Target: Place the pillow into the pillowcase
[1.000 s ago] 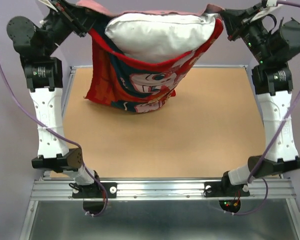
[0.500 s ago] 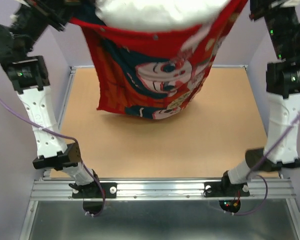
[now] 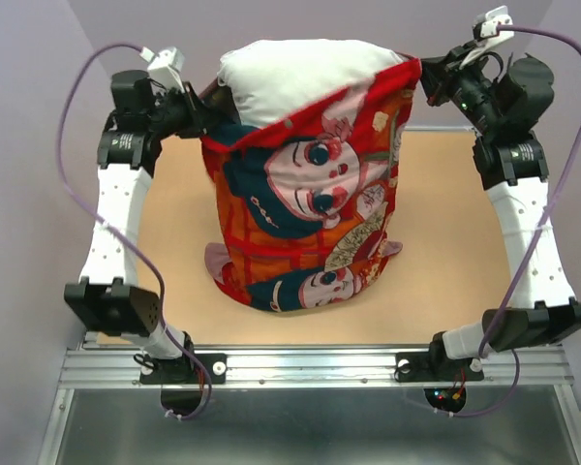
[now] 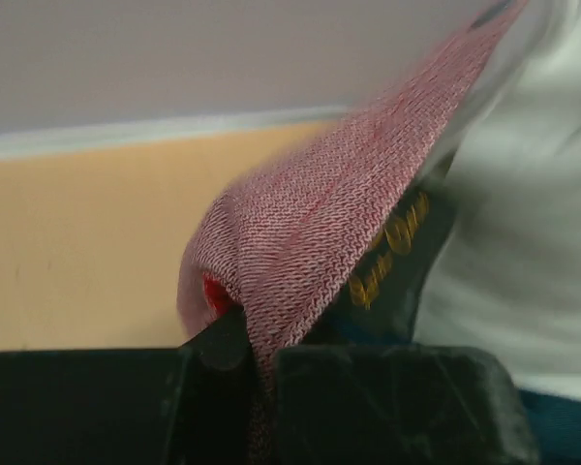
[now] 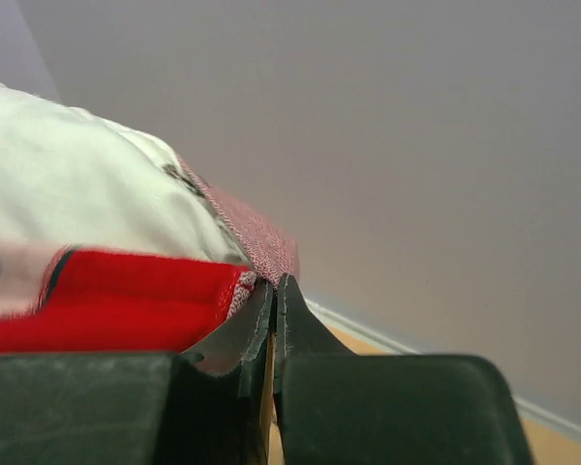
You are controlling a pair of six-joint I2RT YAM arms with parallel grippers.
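Tan fibreboard forms the rectangular table top (image 3: 445, 242), bounded by pale lilac walls (image 3: 39, 58). At its centre stands the rectangular cloth pillowcase (image 3: 310, 203), its bright red face toward the overhead camera, printed with two cartoon children and a fan. It hangs as a filled, upright sack from its two upper corners. Its lower end appears crumpled against the board, with a fold turned out at the lower left. The plump white plain-fabric pillow (image 3: 305, 73) sits inside the sleeve, most of it covered, and its top bulges out of the open mouth as a rounded dome above the red hem. The mouth runs on a slant, lower at the left corner and higher at the right. The two white-and-black arms (image 3: 116, 223) rise on either side, well apart. The left gripper (image 3: 205, 108) is clenched on the left corner of the mouth: its wrist view shows the black jaws pinched on a fold of dull pinkish-red weave, with white pillow just beside it. The right gripper (image 3: 421, 76) is clamped on the right corner, jaws closed on the hem, with red cloth and white pillow immediately to its left in that wrist view.
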